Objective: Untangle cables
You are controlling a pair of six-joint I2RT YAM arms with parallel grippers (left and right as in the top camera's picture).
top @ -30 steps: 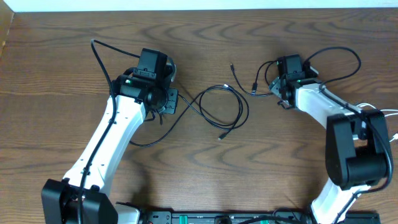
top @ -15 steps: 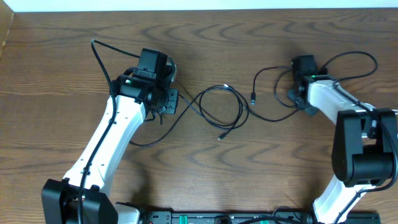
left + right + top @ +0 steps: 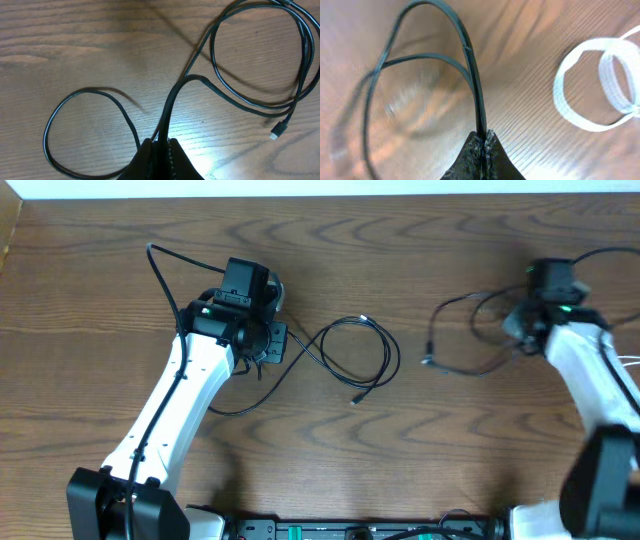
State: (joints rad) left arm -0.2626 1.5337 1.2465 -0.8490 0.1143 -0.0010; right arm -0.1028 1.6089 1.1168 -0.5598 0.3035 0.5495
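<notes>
In the overhead view my left gripper (image 3: 266, 343) is shut on a black cable (image 3: 396, 358) that runs right into a double loop at mid-table. The left wrist view shows that cable (image 3: 172, 102) rising from between my shut jaws (image 3: 161, 146), and its plug end (image 3: 276, 131) lies at the right. My right gripper (image 3: 516, 328) at the far right is shut on a second black cable (image 3: 465, 370), whose plug end (image 3: 428, 361) trails to the left. In the right wrist view this cable (image 3: 472, 75) leaves the shut jaws (image 3: 484, 138), and a white cable (image 3: 559, 92) lies coiled to the right.
The bare wooden table (image 3: 430, 470) stretches around both cables. A thicker black robot cable (image 3: 160, 270) arcs behind the left arm. A black rail (image 3: 330, 530) runs along the front edge.
My right gripper has closed on the second black cable and pulled it to the right, away from the middle loop. The left arm and its cable have not moved.
</notes>
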